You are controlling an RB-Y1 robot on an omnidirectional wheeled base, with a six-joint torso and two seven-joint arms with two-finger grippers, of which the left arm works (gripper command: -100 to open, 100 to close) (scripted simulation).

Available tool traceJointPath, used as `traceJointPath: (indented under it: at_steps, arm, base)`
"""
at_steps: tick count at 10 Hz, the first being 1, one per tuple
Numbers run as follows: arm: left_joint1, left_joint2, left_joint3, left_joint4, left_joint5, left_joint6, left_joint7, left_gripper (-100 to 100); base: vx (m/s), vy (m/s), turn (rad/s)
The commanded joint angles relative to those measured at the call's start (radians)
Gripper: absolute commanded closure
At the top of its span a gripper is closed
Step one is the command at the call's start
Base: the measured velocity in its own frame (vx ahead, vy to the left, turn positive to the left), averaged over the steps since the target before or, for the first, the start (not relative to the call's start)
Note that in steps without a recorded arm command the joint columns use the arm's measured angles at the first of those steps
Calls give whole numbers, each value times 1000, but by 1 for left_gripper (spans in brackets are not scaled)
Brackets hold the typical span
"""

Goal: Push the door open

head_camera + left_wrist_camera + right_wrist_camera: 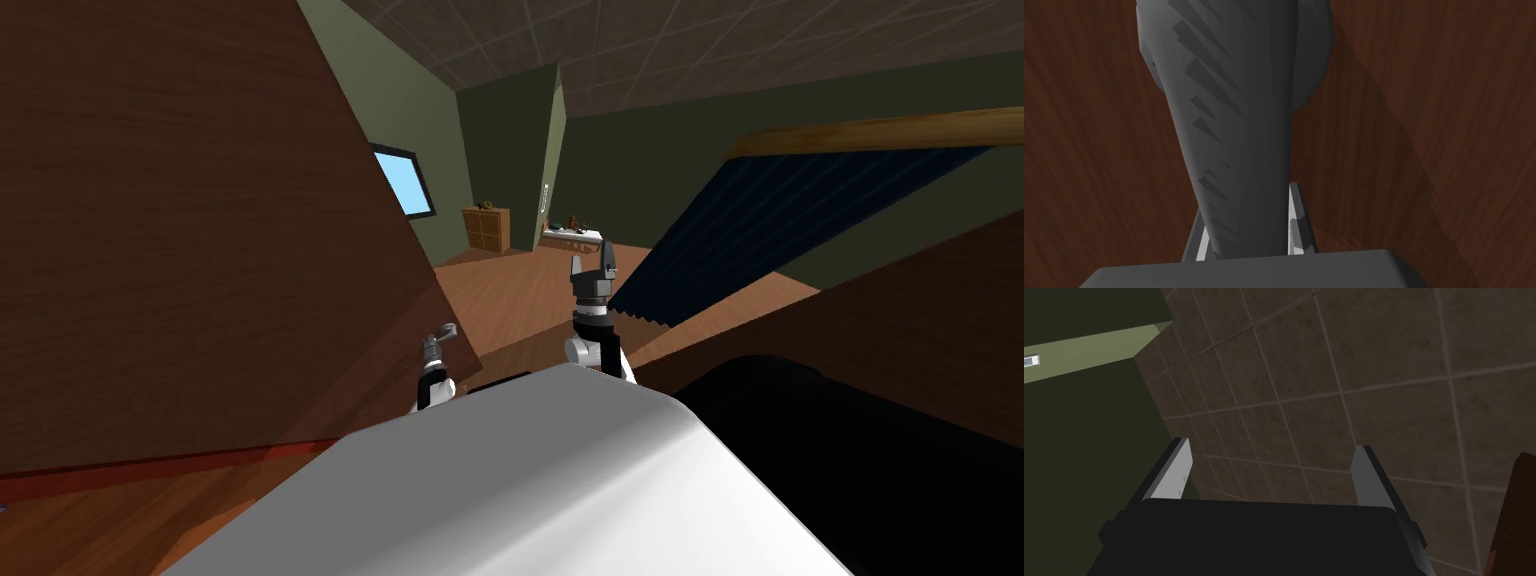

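honestly the left pincer (pixel 1248 220) is pinching the grey handle (pixel 1234 100) on the brown door (pixel 180 250), the right pincer (pixel 1272 449) is hanging spread just past the door's edge, so I'm reckoning on pushing steadily and squarely, not letting the handle slip.

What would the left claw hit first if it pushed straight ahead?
The left claw is shut on the grey handle; straight ahead it would probably meet the brown door close behind.

The door (pixel 180 230) is dark reddish-brown wood with visible grain, swung ajar. Its grey handle (pixel 1244 125) juts from the door's face, gripped by my left pincer (pixel 1246 200).
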Motion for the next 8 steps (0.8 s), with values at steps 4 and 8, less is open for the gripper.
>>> traceJointPath:
  at_steps: [4, 8]
  arm:
    - [2, -16, 42, -12, 22, -4, -15, 100]
    - [8, -1, 78, -9, 44, -11, -28, 100]
  base:
    - [175, -84, 75]
    - [118, -30, 45]
